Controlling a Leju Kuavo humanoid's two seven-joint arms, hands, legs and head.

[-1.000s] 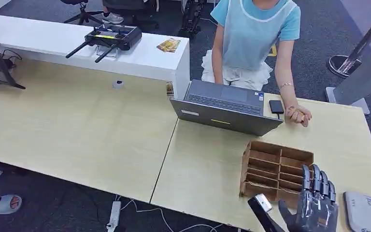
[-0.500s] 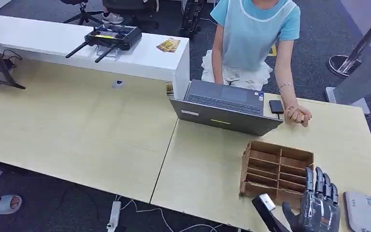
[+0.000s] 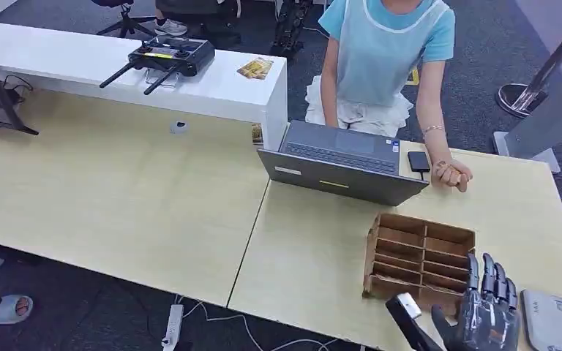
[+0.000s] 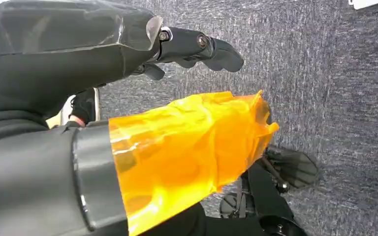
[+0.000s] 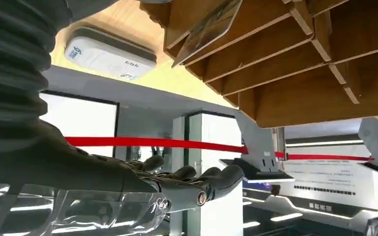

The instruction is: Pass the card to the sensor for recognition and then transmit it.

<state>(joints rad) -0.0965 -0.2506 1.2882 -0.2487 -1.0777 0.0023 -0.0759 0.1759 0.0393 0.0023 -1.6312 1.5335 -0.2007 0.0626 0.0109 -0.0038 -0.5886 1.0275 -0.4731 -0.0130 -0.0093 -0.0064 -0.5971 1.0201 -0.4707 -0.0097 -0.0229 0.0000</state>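
Card [image 5: 204, 29] thin, stiff, likely slick, best pinched by protruding edge; right hand [image 3: 486, 311] empty, fingers apart; left hand [image 4: 197, 46] unclear.

The head camera looks forward and down from high on the robot, taking in the desk [image 3: 154, 212] from some way off, with the right hand [image 3: 483, 311] rising at the near edge. The right wrist camera sits close behind that right hand [image 5: 177, 184], very near the wooden card rack [image 5: 285, 54], seeing it from low and turned over; the same wooden card rack [image 3: 417, 256] and the grey sensor [image 3: 549, 318] just beside the hand, also the grey sensor [image 5: 108, 54], are shared with the head view. The left wrist camera hangs close behind the left hand [image 4: 192, 49], apparently facing the carpet floor [image 4: 325, 73].
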